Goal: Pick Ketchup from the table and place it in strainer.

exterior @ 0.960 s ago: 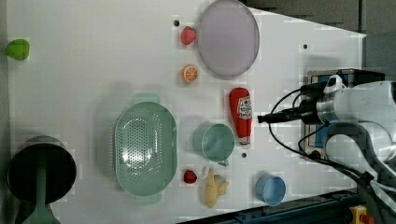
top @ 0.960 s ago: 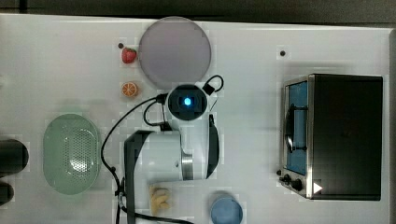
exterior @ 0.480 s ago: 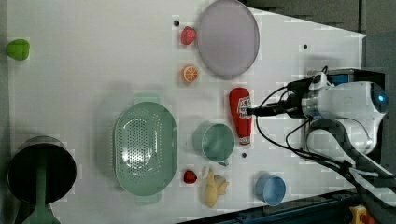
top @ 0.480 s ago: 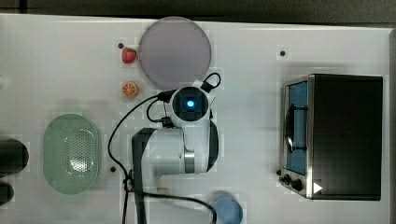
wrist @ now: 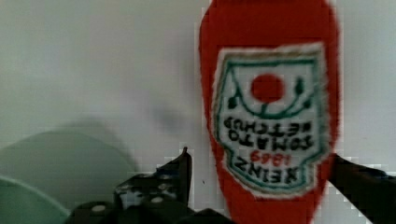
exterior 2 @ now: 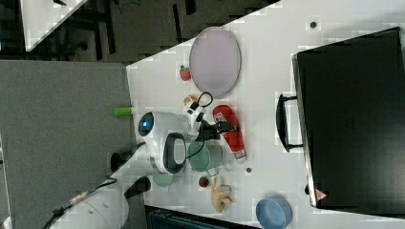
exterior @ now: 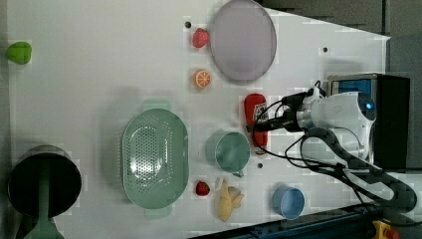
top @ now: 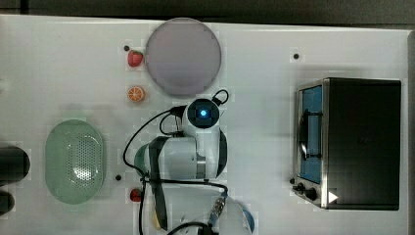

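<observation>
Ketchup (exterior: 255,121) lies flat on the bench (exterior: 99,74) beside the teal cup (exterior: 228,152), unlifted; the claw (wrist: 261,186) stands open astride it, so grasp, carry and placement in the empty strainer (exterior: 155,158) remain outstanding.

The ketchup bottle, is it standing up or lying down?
Lying down. The ketchup bottle rests lengthwise on the white table, label facing up.

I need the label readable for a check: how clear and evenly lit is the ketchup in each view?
Wrist view: the ketchup is soft-edged but its label text reads, upside down, with a dim shadow beside it on the table. Left view: evenly lit, label unreadable. Right view: partly behind the gripper.
</observation>
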`<state>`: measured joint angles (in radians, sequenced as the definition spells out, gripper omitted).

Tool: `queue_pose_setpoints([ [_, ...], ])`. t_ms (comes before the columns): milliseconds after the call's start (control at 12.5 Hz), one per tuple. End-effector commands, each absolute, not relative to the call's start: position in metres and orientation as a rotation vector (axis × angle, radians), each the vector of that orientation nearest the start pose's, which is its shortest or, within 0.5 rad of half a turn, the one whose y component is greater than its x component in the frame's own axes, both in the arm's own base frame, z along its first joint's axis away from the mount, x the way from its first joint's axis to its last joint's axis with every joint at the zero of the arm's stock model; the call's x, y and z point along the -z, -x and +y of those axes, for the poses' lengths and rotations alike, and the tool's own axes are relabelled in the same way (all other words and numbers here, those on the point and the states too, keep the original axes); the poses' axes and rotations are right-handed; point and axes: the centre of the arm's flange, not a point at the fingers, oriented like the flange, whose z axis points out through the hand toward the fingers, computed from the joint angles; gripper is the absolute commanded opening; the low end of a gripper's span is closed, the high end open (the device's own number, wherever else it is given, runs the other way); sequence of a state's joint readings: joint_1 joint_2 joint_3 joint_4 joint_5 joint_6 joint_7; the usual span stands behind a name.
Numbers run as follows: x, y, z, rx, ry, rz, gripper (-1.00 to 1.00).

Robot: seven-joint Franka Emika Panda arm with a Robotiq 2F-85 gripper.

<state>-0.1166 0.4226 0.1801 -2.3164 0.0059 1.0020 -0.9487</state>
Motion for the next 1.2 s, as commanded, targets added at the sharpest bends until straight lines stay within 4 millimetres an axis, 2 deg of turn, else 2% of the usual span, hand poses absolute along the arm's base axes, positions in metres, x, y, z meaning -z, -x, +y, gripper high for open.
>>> queue_pose_setpoints([
  [80,-0.155,-0.513,0.042,-0.126,3.028,-0.382,0.93],
  [160,-0.152,-0.512,0.042,-0.135,3.027,-0.377,0.69],
  [320,-0.160,-0.516,0.043,-0.110,3.030,-0.380,0.21],
  [400,-0.164,-0.517,0.042,-0.100,3.033,-0.378,0.21],
  [560,-0.189,-0.526,0.042,-0.035,3.045,-0.377,0.21],
  [720,-0.234,-0.536,0.041,0.019,3.062,-0.372,0.21],
  [880,-0.295,-0.538,0.047,0.004,3.076,-0.403,0.21],
  [1120,-0.386,-0.531,0.073,-0.029,3.091,-0.478,0.21],
  [1200,-0.408,-0.529,0.087,-0.028,3.094,-0.503,0.21],
])
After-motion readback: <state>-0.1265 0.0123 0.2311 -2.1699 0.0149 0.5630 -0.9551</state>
